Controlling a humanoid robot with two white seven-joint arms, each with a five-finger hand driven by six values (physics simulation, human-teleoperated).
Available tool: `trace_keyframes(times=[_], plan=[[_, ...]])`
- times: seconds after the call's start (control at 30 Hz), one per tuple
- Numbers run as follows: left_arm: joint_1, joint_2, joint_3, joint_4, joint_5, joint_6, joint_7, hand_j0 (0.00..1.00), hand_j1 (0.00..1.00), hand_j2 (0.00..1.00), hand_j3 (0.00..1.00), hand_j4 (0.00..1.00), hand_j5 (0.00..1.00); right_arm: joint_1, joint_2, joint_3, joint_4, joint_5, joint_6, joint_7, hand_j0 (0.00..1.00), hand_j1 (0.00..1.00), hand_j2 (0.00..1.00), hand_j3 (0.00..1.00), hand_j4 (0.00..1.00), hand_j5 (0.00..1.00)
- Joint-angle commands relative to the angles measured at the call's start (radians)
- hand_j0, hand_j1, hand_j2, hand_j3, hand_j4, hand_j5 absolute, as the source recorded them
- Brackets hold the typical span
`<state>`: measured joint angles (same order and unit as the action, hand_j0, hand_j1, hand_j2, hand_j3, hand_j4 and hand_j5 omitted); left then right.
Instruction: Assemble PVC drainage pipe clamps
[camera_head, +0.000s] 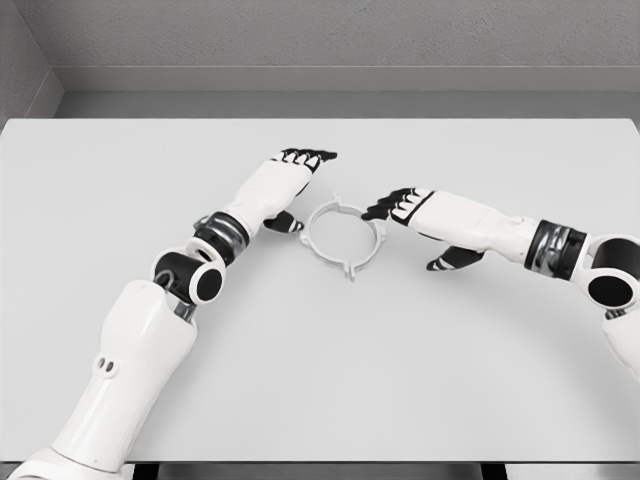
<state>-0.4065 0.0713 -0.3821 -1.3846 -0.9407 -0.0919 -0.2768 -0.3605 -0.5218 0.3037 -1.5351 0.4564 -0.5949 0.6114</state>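
A thin white pipe clamp (345, 232) lies flat near the middle of the desk (320, 380), between both arms. The left robot hand (290, 175) rests just beside it, fingers relaxed, holding nothing; the right robot hand (405, 207) reaches its rim, likewise spread. It looks light, stiff and slippery; the small tabs seem best for gripping. Nothing else obstructs.

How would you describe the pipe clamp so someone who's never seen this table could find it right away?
Start at the white table and go to its middle, between the two hands. The clamp lies flat there, right of the left hand and left of the right hand, whose fingertips reach its rim. It is a thin white open ring with small tabs sticking out, the only loose thing visible.
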Motion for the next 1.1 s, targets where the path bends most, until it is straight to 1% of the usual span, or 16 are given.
trace_keyframes(times=[0.0, 0.17, 0.23, 0.43, 0.5, 0.53, 0.6, 0.73, 0.83, 0.93, 1.07], plan=[[0.0, 0.002, 0.0, -0.001, 0.002, 0.0, 0.001, 1.0, 1.0, 1.0, 1.0, 1.0, 1.0, 0.0, 0.003, 0.0, 0.0, -0.007, 0.003, 0.0, 1.0, 1.0, 1.0, 1.0, 1.0, 1.0], [0.0, 0.007, 0.015, 0.001, 0.005, 0.001, 0.001, 1.0, 1.0, 1.0, 1.0, 1.0, 1.0, 0.0, 0.006, 0.014, 0.0, -0.007, 0.003, 0.0, 1.0, 1.0, 1.0, 1.0, 1.0, 1.0], [0.0, 0.007, 0.015, -0.001, 0.005, 0.001, 0.001, 1.0, 1.0, 1.0, 1.0, 1.0, 1.0, 0.0, 0.025, 0.015, 0.001, -0.005, 0.004, 0.0, 1.0, 1.0, 1.0, 1.0, 1.0, 1.0], [-0.012, 0.01, 0.019, 0.002, 0.007, 0.001, 0.001, 1.0, 1.0, 1.0, 1.0, 1.0, 1.0, -0.003, 0.042, 0.014, 0.006, -0.004, 0.006, 0.0, 1.0, 1.0, 1.0, 1.0, 1.0, 1.0], [-0.015, 0.013, 0.019, 0.002, 0.007, -0.003, 0.001, 1.0, 1.0, 1.0, 1.0, 1.0, 1.0, -0.003, 0.057, 0.012, 0.009, -0.002, 0.006, 0.0, 1.0, 1.0, 1.0, 1.0, 1.0, 1.0], [-0.014, 0.039, 0.019, 0.001, 0.008, -0.003, 0.001, 1.0, 1.0, 1.0, 1.0, 1.0, 1.0, -0.003, 0.06, 0.012, 0.01, -0.002, 0.007, 0.0, 1.0, 1.0, 1.0, 1.0, 1.0, 1.0], [-0.014, 0.042, 0.02, 0.001, 0.011, -0.008, 0.001, 1.0, 1.0, 1.0, 1.0, 1.0, 1.0, -0.005, 0.063, 0.012, 0.01, -0.001, 0.007, 0.0, 1.0, 1.0, 1.0, 1.0, 1.0, 1.0], [-0.012, 0.041, 0.035, 0.006, 0.011, 0.0, 0.001, 1.0, 1.0, 1.0, 1.0, 1.0, 1.0, -0.005, 0.088, 0.011, 0.01, 0.004, 0.01, 0.0, 1.0, 1.0, 1.0, 1.0, 1.0, 1.0], [-0.014, 0.041, 0.043, 0.007, 0.014, -0.002, 0.001, 1.0, 1.0, 1.0, 1.0, 1.0, 1.0, -0.005, 0.131, 0.009, 0.013, 0.007, 0.012, 0.0, 1.0, 1.0, 1.0, 1.0, 1.0, 1.0], [-0.014, 0.041, 0.043, 0.007, 0.014, -0.002, 0.001, 1.0, 1.0, 1.0, 1.0, 1.0, 1.0, -0.009, 0.16, 0.011, 0.056, 0.007, 0.012, 0.0, 1.0, 1.0, 1.0, 1.0, 1.0, 1.0], [-0.012, 0.041, 0.043, 0.007, 0.014, -0.005, 0.001, 1.0, 1.0, 1.0, 1.0, 1.0, 1.0, -0.009, 0.163, 0.018, 0.07, 0.016, 0.012, 0.0, 1.0, 1.0, 1.0, 1.0, 1.0, 1.0]])
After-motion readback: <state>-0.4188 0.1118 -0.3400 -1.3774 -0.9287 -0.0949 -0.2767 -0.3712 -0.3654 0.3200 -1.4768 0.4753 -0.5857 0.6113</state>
